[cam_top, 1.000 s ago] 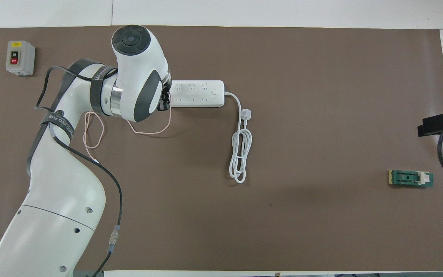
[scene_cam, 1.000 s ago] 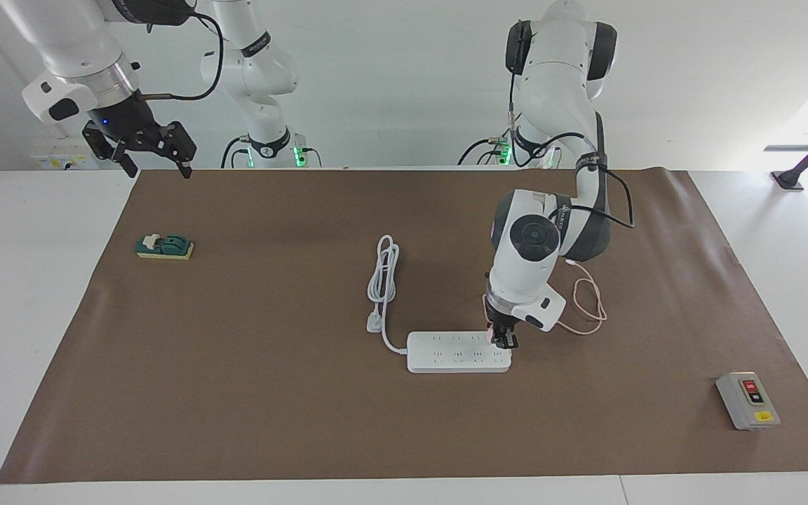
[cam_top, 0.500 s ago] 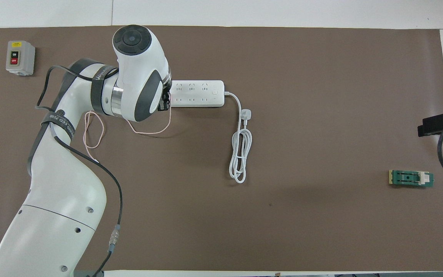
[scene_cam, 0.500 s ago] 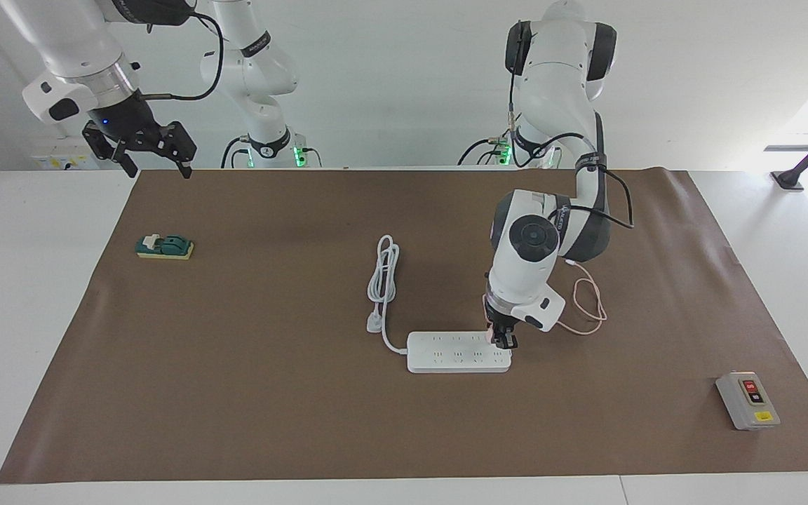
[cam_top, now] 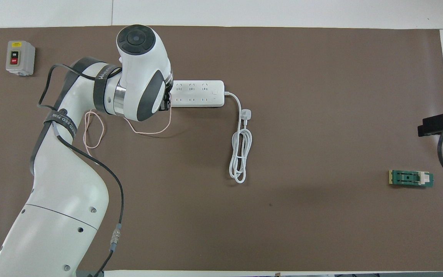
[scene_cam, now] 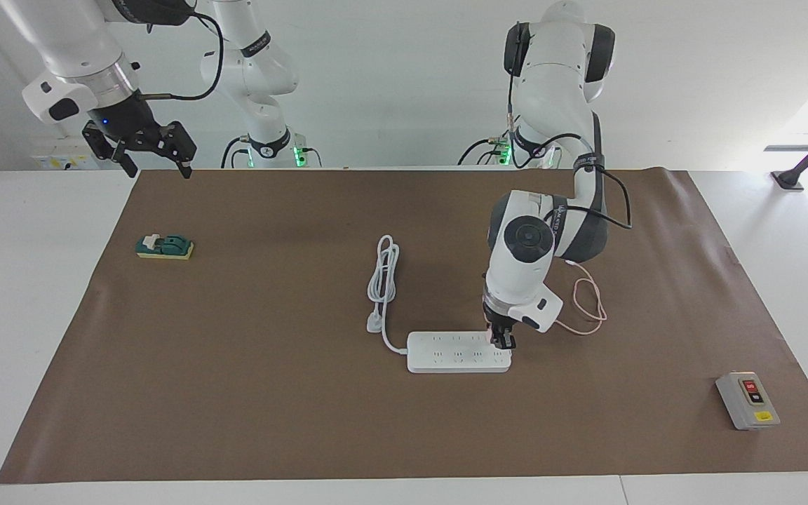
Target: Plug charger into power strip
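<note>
Since the earlier frames you will find little changed: only the left arm's white wrist housing has shifted slightly toward the right arm's end of the table, while its gripper stays planted on the strip.

From the facing camera, you see the left gripper (scene_cam: 503, 342) pointing straight down, its fingertips closed on the small pale-pink cube-shaped charger (scene_cam: 494, 337) at the end of the long flat white plastic power strip (scene_cam: 458, 351) toward the left arm's end. The strip's long axis runs across the table, end to end between the two arms, with its thick white cord (scene_cam: 384, 280) leaving the end toward the right arm and lying coiled nearer to the robots. The charger's thin pink cable (scene_cam: 590, 308) loops on the matte brown paper mat (scene_cam: 236, 365). You see the right gripper (scene_cam: 143, 147) waiting, raised over the mat's edge, fingers spread wide and empty.

From overhead, the wrist hides the charger, so you cannot tell how far it sits in its socket. The strip (cam_top: 198, 93) shows two rows of sockets, rounded corners. A grey box with red and black buttons (cam_top: 20, 57) and a green block (cam_top: 411, 178) lie well apart.
</note>
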Controlling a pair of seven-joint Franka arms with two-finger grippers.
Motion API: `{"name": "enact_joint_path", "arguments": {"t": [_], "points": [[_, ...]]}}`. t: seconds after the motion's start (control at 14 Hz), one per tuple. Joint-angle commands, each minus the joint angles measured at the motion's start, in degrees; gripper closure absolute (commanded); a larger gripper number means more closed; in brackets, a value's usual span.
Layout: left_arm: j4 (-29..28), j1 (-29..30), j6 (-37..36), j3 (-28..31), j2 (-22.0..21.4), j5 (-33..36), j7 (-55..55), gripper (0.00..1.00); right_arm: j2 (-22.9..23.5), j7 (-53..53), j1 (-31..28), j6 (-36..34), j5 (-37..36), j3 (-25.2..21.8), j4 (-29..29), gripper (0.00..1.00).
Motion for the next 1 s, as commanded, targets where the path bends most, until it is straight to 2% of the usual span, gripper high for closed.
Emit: {"name": "enact_joint_path", "arguments": {"t": [0.0, 0.93], "points": [[0.75, -0.4, 1.59, 0.47, 5.22, 0.14, -1.2, 1.0, -1.18, 0.58, -0.61, 0.57, 0.9, 0.29, -1.29, 0.0], [0.84, 2.5, 1.41, 0.02, 4.08, -3.03, 9.61, 1.0, -1.18, 0.41, -0.79, 0.57, 0.9, 0.29, -1.2, 0.0]]}}
